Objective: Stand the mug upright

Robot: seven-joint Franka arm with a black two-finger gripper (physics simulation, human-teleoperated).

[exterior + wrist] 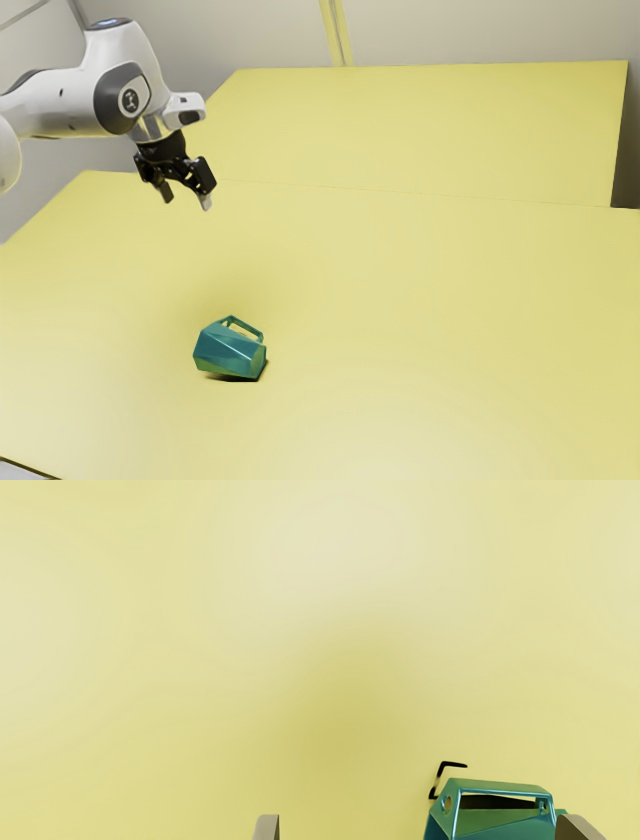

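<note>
A teal, faceted mug [228, 352] lies on its side on the yellow table, its handle on the upper side. High above the table, toward the exterior view's upper left, my gripper [187, 198] hangs open and apart from the mug. In the wrist view, the two fingertips of the gripper [417, 827] stand wide apart. Part of the mug [500, 825] shows there beside one fingertip, with its handle toward the camera; the rest is cut off by the picture's edge.
The yellow table [430, 320] extends around the mug. Behind it stands another yellow surface [430, 130], with a pale wall beyond. A grey edge shows at the exterior view's lower left corner.
</note>
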